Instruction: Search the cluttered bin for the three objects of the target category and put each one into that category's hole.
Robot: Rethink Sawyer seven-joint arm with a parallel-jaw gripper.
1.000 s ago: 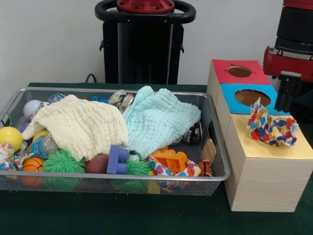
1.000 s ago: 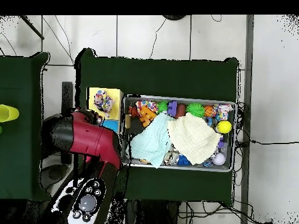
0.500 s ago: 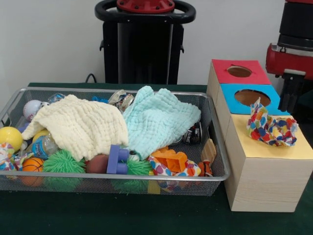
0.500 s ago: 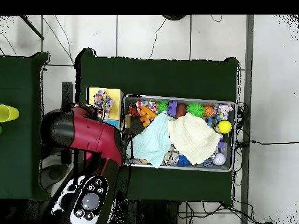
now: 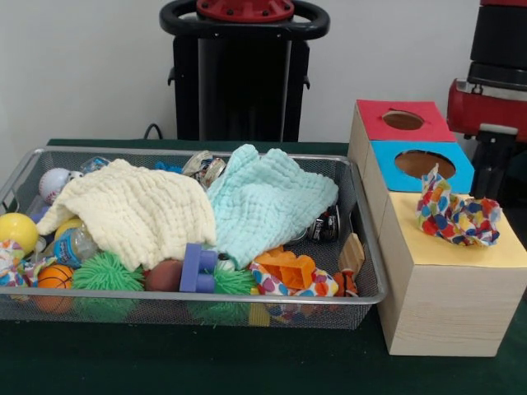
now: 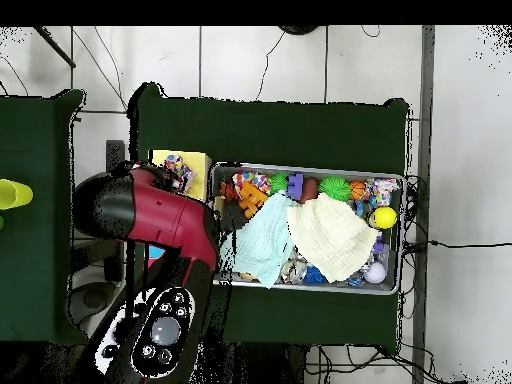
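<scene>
A crumpled cloth with coloured spots [image 5: 457,216] lies on the yellow top [image 5: 461,247] of the wooden box, and the overhead view shows this cloth [image 6: 178,170] beside the red arm [image 6: 150,215]. My gripper [image 5: 492,173] hangs just behind the box at the right edge, a little beyond the cloth and apart from it. The red section has a round hole [image 5: 403,120], and so does the blue section [image 5: 426,163]. In the mesh bin [image 5: 198,298] lie a cream cloth [image 5: 132,210], a mint cloth [image 5: 268,202] and another spotted cloth [image 5: 288,284].
The bin also holds balls, green spiky toys, a purple block [image 5: 196,267], an orange block [image 5: 286,267], bottles and cans. The box stands tight against the bin's right side. A yellow cup [image 6: 12,193] sits on a side table.
In the front view the gripper has shifted slightly right behind the box. Overhead, the arm has moved only a little. The spotted cloth has stayed on the yellow top.
</scene>
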